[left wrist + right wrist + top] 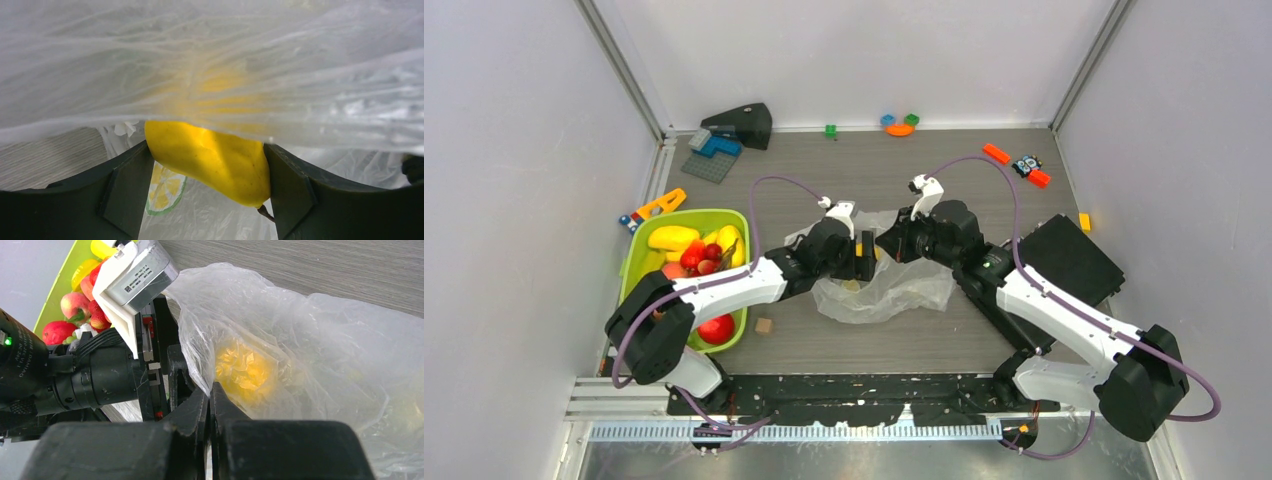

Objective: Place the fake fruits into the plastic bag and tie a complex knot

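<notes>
The plastic bag (pixel 904 290) lies crumpled at the table's middle. My left gripper (pixel 867 258) is opening around a yellow fruit (pixel 215 160) with a small stem, at the bag's mouth, partly under the raised plastic (pixel 250 75). My right gripper (pixel 211 390) is shut on the bag's edge (pixel 200 375) and holds it up next to the left gripper (pixel 150 340). The yellow fruit shows through the plastic in the right wrist view (pixel 245 370). A lemon slice (pixel 165 192) lies in the bag. Other fake fruits (pixel 696 250) fill the lime-green tray (pixel 636 262): yellow pieces, strawberries, a red apple (pixel 716 328).
A small brown cube (pixel 764 326) lies by the tray. A black box (pixel 1069 258) sits at the right. Toy bricks (pixel 902 124), a grey baseplate (pixel 709 165), a black wedge (pixel 742 124) and orange pieces (pixel 1014 162) lie along the back. A yellow toy (pixel 660 205) lies behind the tray.
</notes>
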Tool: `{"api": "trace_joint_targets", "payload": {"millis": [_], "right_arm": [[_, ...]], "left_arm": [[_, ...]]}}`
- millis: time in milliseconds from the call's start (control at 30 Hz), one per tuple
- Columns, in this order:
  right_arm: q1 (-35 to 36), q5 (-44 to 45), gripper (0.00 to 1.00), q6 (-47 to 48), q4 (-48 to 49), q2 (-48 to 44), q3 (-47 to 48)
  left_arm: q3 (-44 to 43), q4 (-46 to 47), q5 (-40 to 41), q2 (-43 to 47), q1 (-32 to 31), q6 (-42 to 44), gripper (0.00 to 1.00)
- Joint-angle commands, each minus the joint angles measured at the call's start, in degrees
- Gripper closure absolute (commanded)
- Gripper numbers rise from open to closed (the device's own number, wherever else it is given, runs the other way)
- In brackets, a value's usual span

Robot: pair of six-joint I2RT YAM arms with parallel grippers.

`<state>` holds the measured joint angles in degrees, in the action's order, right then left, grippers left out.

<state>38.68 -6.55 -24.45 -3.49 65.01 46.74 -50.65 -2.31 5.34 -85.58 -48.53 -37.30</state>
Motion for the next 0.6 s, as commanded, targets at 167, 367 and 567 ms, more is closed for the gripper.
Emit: {"api": "trace_joint_targets", "payload": {"millis": [167,367,567], "right_arm": [[0.4,0.3,0.95,-0.6,2.3,0.1,1.7],[0.4,0.3,0.95,-0.6,2.2,0.0,1.7],[0.4,0.8,0.95,-0.6,2.3,-0.4,1.6]], "left_arm": [[-0.3,3.5,0.1,2.8,-0.2,0.0,0.08],[1.1,3.8,0.5,5.1,-0.2,0.7,0.04],[3.0,3.4,1.6,10.7,-0.2,3.9,0.12]]}}
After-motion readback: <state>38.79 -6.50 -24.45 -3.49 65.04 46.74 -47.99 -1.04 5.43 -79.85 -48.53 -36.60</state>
